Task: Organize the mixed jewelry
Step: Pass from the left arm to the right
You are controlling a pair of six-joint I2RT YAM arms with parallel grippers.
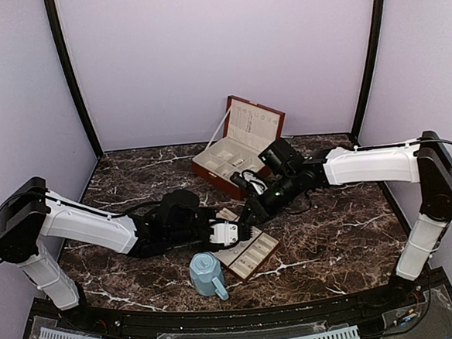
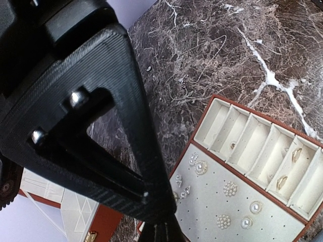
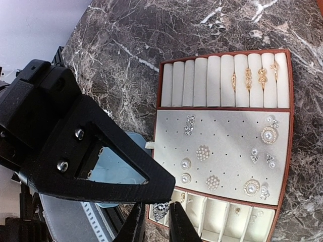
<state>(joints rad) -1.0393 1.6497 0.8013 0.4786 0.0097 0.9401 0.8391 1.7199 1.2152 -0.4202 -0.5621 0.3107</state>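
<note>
The mixed jewelry shows as small studs (image 3: pixel 203 152) and rings (image 3: pixel 248 78) on the flat cream-lined tray (image 3: pixel 158 85). My right gripper (image 3: pixel 157 229) hangs over the tray's near corner compartment, jaws a little apart. A sparkly silvery piece (image 3: pixel 160 210) sits in the gap against one finger, with a sliver of space to the other; whether it is lifted I cannot tell. In the top view the right gripper (image 1: pixel 250 214) and left gripper (image 1: pixel 234 232) meet over the tray (image 1: pixel 255 254). The left gripper (image 2: pixel 160 229) is shut on something small beside the tray (image 2: pixel 212 196), close to some studs (image 2: pixel 201 167).
A light-blue mug (image 1: pixel 206 273) stands just in front of the tray, close under the left gripper's body (image 3: pixel 108 166). An open brown jewelry box (image 1: pixel 236 149) sits behind, its lid raised. Both forearms cross the middle of the dark marble table (image 1: pixel 134 184).
</note>
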